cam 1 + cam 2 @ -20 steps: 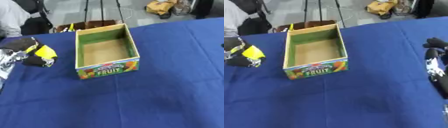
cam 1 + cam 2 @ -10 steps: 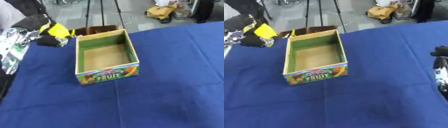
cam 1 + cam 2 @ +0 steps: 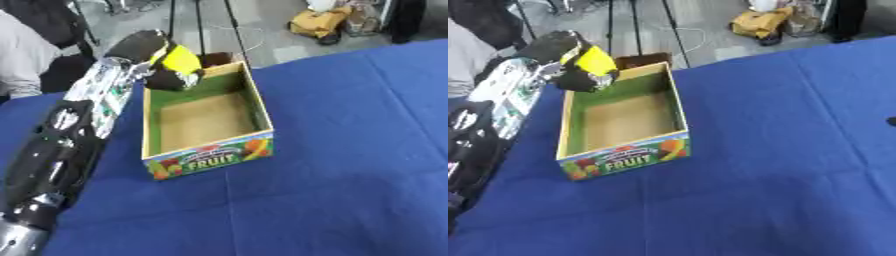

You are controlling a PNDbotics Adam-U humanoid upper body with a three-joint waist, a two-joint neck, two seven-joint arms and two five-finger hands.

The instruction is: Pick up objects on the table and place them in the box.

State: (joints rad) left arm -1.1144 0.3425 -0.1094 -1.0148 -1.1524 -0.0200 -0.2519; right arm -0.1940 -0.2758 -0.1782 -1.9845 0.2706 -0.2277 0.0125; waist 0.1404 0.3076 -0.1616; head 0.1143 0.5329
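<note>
Front panel of the box (image 3: pixel 213 159): the word "FRUIT" in capital letters, set among printed pictures of fruit. A curved line of smaller lettering stands above it on a dark band; it cannot be read. No other legible text, number or sign appears in either view.

left eye view: head-height, looking down and forward at table (image 3: pixel 350 150) | right eye view: same aim, slightly offset | shared: box (image 3: pixel 623 125), floor beyond
</note>
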